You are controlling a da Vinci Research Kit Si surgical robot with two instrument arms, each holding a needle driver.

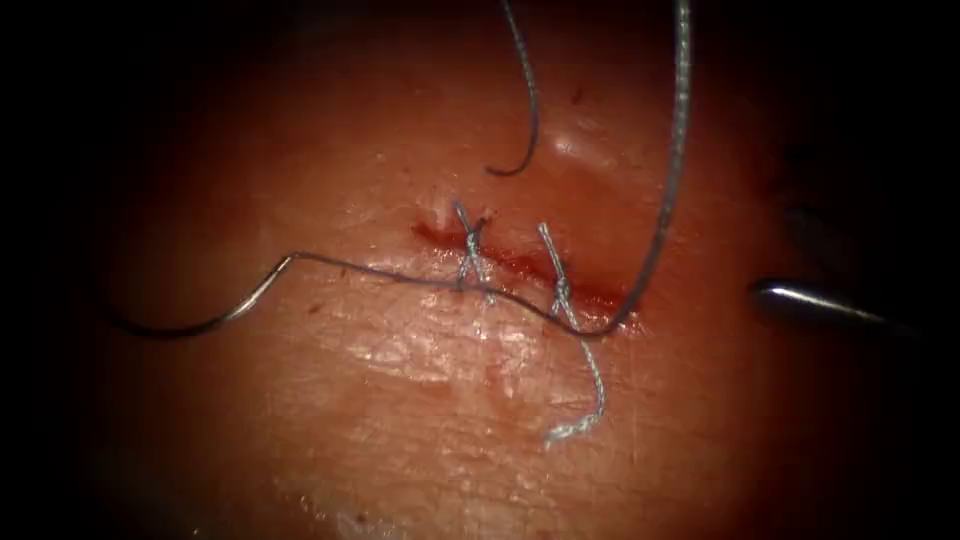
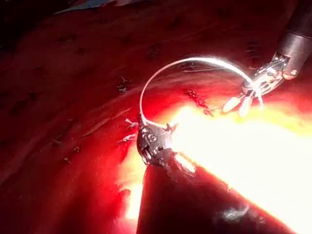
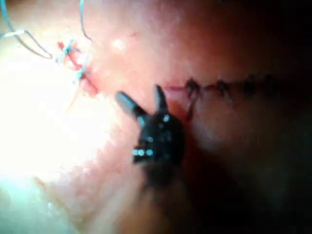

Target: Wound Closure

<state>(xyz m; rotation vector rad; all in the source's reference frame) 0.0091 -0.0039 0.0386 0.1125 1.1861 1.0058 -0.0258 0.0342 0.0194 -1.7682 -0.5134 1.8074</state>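
Needle [image 1: 240, 305] | end held in left tool, left of cut [image 1: 520, 265] | right tool [image 3: 140, 95] empty, jaws apart

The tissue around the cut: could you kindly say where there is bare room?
Bare tissue lies below the needle, left of the thread tail, and above it, left of the loose thread end. Crowded: the cut, its stitches and thread. Left hand holds the needle's end, out of the tissue; right hand open, empty.

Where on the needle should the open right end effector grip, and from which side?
Grip the needle on its mid-curve body, coming from the right, the cut's side: the left end effector seems to hold its far end, the thread leaves the near end.
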